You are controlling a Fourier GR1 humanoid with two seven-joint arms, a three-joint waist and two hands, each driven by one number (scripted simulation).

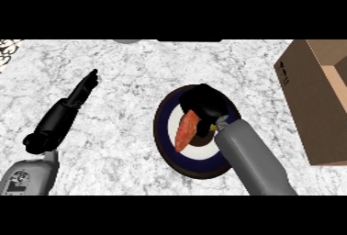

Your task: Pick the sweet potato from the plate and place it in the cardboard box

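Observation:
An orange sweet potato (186, 131) lies on a round plate (165, 137) with a dark blue rim and white inside, in the middle of the counter. My right hand (205, 104) is over the plate, curled down at the sweet potato's far end and touching it. Part of the sweet potato is hidden under the hand. The cardboard box (313, 92) stands open at the right edge, apart from the plate. My left hand (84, 87) rests at the left with straight fingers, holding nothing.
The counter (122, 137) is grey-white marble. A grey round object (125, 41) shows at the far edge, and a pale patterned thing (8, 48) sits in the far left corner.

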